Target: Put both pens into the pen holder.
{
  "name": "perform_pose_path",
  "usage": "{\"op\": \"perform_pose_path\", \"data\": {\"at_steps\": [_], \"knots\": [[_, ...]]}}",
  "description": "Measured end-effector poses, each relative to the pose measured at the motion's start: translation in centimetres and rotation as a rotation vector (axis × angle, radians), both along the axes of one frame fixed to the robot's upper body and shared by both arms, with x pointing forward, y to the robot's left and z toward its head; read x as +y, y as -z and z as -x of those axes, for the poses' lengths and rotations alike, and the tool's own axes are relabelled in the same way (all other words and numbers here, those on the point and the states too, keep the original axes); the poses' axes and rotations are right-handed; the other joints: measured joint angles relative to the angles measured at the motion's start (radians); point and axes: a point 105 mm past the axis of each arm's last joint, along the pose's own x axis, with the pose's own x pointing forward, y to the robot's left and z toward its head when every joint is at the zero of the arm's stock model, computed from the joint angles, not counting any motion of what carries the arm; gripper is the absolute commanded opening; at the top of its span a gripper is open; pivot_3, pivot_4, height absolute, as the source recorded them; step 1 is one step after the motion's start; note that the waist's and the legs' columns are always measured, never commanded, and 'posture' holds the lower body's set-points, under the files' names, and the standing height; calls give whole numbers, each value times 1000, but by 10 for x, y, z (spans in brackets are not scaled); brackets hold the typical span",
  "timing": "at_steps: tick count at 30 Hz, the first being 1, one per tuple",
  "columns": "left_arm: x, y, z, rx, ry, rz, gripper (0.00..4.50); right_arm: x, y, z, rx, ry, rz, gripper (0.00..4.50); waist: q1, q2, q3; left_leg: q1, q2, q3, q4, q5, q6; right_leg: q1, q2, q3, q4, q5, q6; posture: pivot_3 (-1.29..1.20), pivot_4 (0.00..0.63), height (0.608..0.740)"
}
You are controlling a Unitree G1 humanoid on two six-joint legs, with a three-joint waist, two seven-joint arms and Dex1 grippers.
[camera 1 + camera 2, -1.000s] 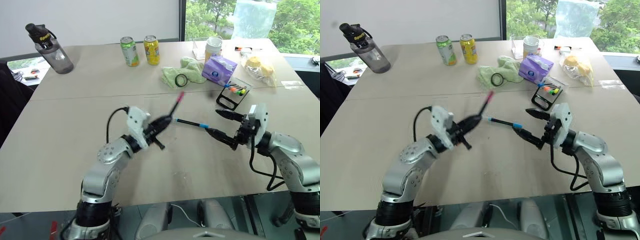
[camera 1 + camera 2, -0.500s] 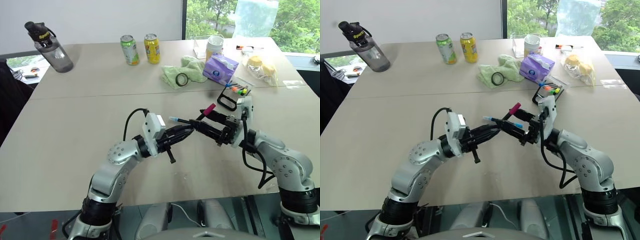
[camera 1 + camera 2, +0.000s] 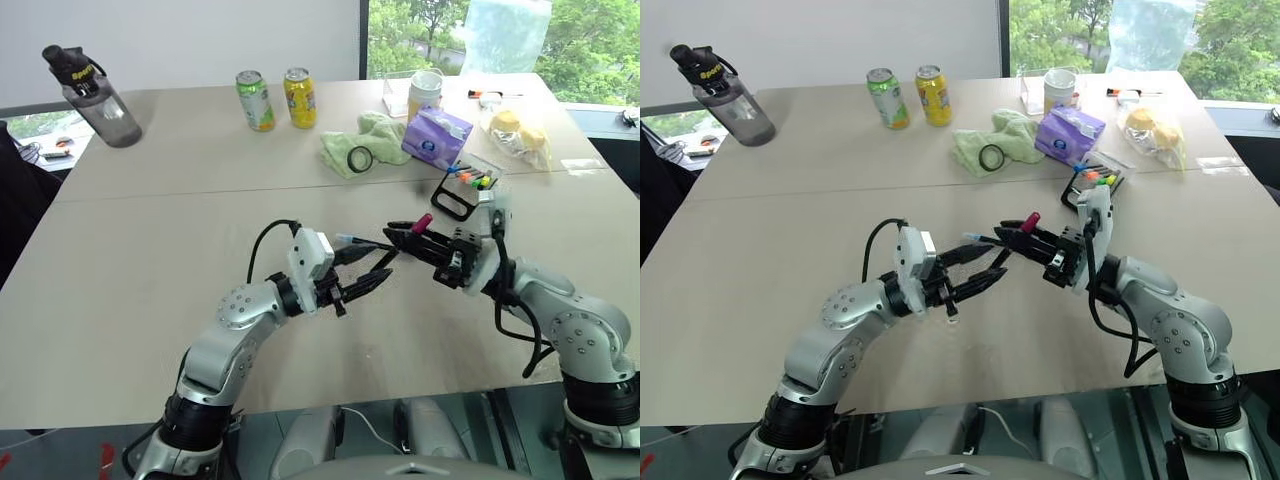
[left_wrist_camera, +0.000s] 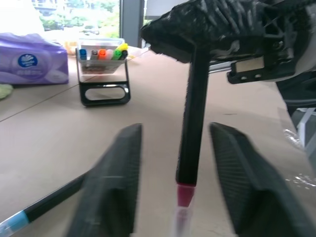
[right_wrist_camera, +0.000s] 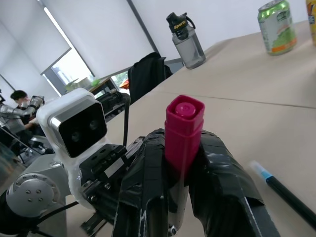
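Pens first: my right tool (image 3: 412, 236) has its two black fingers clamped on the pink-ended pen (image 5: 183, 129), whose pink cap sticks up past the fingertips and whose barrel hangs down between the spread fingers of my left tool (image 3: 378, 266). Those left fingers (image 4: 114, 177) stand apart on either side of the barrel without touching it, so that tool grips nothing. The blue-ended pen (image 3: 358, 241) shows just beside the left tool's upper finger, its light blue tip pointing left; I cannot tell whether it rests on the tabletop (image 3: 150, 250) or against the finger. Both tools meet over the middle of the tabletop, well away from my edge.

The pen holder (image 3: 464, 190) stands farther away and to the right, well apart from both tools, with orange, green and yellow marker caps showing in its black frame. Just behind it sits a purple tissue pack (image 3: 437, 137), and left of that a green cloth (image 3: 362, 142) with a black ring on it.
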Motion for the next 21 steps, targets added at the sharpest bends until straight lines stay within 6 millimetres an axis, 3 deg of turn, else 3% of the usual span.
{"op": "perform_pose_path", "data": {"at_steps": [5,11,14,21], "knots": [[13,-7,-13,-20,-88,5,3156,-29,-10,-31,-190,225,102,123,-1,0,0,0,0,2,0,0,0,-2,0,0,3,0,0,0,150,740],[28,-20,-29,-26,-161,26,3156,-48,-57,-49,-615,407,275,123,-3,0,0,-1,0,4,0,0,0,-5,1,1,4,0,0,0,150,740],[32,-25,-32,-25,-158,12,3156,-50,-53,-49,-811,396,470,123,-1,0,0,-2,0,5,1,0,0,-5,0,1,4,0,0,0,150,740],[35,-35,-39,-15,-179,11,3156,-57,-39,-55,-978,398,647,123,-4,0,0,-1,0,6,1,0,0,-5,1,2,5,0,0,0,150,740]]}}
